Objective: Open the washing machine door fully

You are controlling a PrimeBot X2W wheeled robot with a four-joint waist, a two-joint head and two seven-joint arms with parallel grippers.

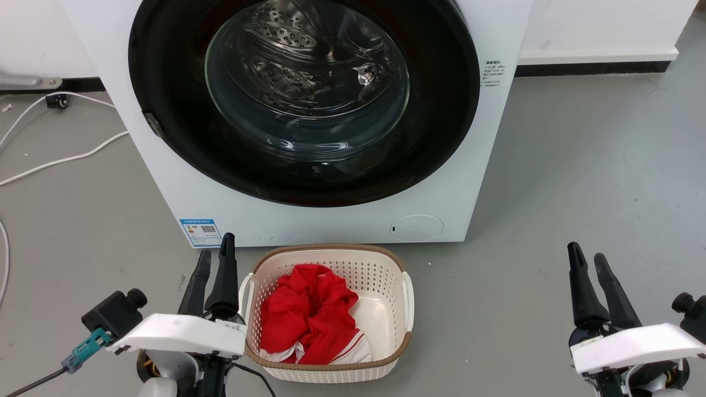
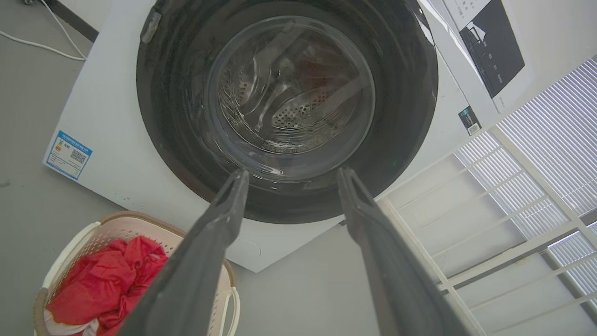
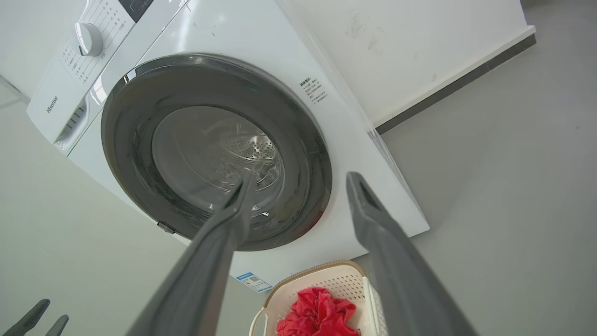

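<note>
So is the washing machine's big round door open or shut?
Shut. The washing machine door sits flat against the white front of the washing machine, and no gap shows around its black rim.

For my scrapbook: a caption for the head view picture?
Left gripper and right gripper open before the white washing machine, its round black door shut; cream plastic basket holds red cloth.

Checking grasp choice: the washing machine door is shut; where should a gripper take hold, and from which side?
Probably the small grey tab on the left rim of the washing machine door: the glossy disc lies flush and smooth elsewhere, offering no other edge. Approach from the left with the left gripper, the nearer one.
</note>
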